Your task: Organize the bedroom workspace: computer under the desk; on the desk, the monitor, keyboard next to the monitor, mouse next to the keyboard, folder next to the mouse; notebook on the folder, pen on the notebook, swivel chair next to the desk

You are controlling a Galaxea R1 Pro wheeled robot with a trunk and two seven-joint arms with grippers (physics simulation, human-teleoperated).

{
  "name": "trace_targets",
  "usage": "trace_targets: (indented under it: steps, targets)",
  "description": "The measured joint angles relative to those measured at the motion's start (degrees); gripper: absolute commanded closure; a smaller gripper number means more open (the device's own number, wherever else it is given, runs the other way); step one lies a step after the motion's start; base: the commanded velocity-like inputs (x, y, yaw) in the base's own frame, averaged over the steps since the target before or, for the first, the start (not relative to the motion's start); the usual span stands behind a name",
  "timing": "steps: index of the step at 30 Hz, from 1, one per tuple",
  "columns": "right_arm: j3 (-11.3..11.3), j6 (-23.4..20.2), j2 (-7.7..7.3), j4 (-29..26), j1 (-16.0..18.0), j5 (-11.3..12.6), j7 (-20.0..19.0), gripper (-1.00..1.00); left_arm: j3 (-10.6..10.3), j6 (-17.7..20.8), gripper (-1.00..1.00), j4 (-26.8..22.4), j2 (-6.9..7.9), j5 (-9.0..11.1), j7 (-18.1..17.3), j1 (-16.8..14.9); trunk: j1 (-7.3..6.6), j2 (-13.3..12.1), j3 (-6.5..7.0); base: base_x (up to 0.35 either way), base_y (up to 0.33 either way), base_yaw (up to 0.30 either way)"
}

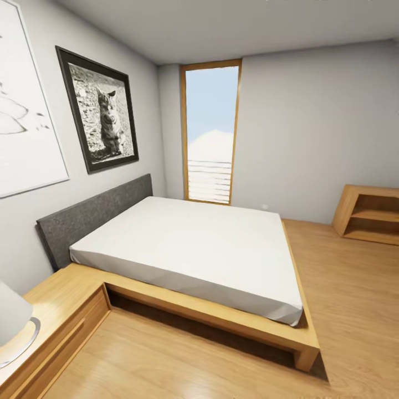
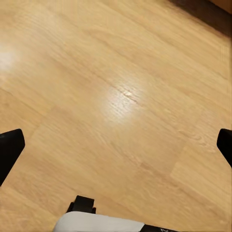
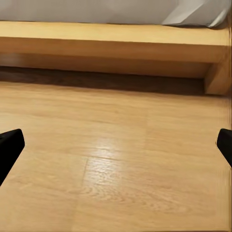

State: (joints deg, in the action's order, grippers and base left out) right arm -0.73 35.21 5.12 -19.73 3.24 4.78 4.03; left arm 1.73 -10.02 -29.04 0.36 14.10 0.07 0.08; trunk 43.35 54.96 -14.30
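Note:
The desk, monitor, keyboard, mouse, folder, notebook, pen and swivel chair are all out of view. The head view faces a bed (image 1: 194, 244) in a bedroom. In the left wrist view my left gripper (image 2: 116, 147) hangs open over bare wood floor (image 2: 116, 96), its black fingertips (image 2: 9, 147) at the frame's two sides, nothing between them. In the right wrist view my right gripper (image 3: 116, 147) is open too, fingertips (image 3: 9, 147) wide apart, looking over the floor at the bed's wooden frame (image 3: 116, 48).
A low wooden bed with white mattress and grey headboard (image 1: 88, 219) takes the room's middle. A wooden bedside unit (image 1: 55, 321) with a lamp (image 1: 14, 327) stands at the near left. An open light-wood cabinet (image 1: 368, 213) is at the right wall. Wood floor (image 1: 354, 310) runs along the bed's right side.

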Motion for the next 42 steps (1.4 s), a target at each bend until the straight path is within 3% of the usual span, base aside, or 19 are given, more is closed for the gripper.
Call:
trace_targets:
  steps: [11,42]
  targets:
    - [0.1,-0.1,-0.07,0.1,0.0,-0.4,-0.3,-1.0,-0.2,-7.6,-1.0,4.7,0.07,0.1,-0.1,0.0,0.0,0.0,-0.01,0.0,0.0,-0.284]
    - [0.1,-0.3,-0.13,0.1,0.0,-0.6,-0.4,-1.0,-0.4,-8.2,-1.0,6.5,-0.01,0.1,-0.2,0.0,0.0,0.0,-0.7,0.0,0.0,-0.287]
